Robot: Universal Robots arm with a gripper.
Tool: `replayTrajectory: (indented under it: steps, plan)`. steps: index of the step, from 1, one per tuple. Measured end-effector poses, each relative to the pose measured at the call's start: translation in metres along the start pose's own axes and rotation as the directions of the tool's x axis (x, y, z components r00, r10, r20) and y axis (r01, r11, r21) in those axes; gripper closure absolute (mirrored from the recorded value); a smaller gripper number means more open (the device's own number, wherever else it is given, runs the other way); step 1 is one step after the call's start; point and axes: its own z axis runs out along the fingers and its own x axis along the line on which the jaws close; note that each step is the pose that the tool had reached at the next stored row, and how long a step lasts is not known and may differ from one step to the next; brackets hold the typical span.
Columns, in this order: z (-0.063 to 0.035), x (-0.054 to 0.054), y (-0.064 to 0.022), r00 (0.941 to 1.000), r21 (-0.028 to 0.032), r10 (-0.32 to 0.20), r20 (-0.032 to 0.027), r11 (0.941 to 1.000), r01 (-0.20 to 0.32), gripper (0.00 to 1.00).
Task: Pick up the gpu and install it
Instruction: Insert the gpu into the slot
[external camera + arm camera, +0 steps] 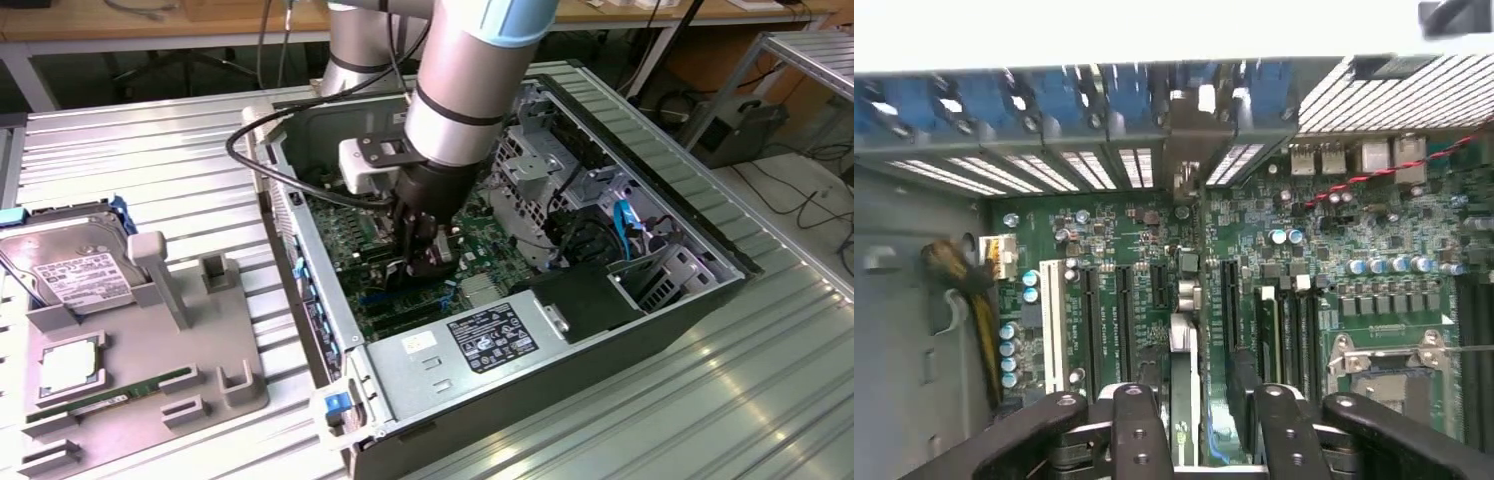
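Inside the open computer case (667,170), the end effector (1211,400) stands released, its two fingers (1139,410) spread on either side of the gpu (1184,385).

In the exterior view the arm and end effector (427,260) cover the card, so it is hard to make out there. In the wrist view it shows only edge-on, so its broad face is hidden, and the near end is cut off behind the finger mounts. What shows is a thin pale strip standing upright on the green motherboard (1334,250) between dark slots, in line with the case's rear bracket wall. Whether it is fully seated, I cannot tell.
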Motion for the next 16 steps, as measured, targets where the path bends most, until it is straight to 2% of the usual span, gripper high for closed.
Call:
replayTrajectory:
  steps: [1, 2, 3, 7, 16]
  plan:
    - [-0.0129, -0.001, 0.0013, 1.0000, 0.0060, -0.005, -0.0002, 1.0000, 0.005, 0.60]
    - [-0.0127, -0.001, 0.0032, 1.0000, 0.0199, -0.009, -0.0008, 0.9998, 0.009, 0.60]
    - [-0.0125, -0.001, 0.0044, 1.0000, 0.0200, -0.009, -0.0013, 0.9998, 0.009, 0.61]
    - [-0.0096, -0.004, 0.0066, 0.9999, 0.0220, -0.012, -0.0063, 0.9997, 0.012, 0.87]
    - [0.0004, -0.005, 0.0072, 0.9996, 0.0241, -0.016, -0.0240, 0.9996, 0.017, 0.89]
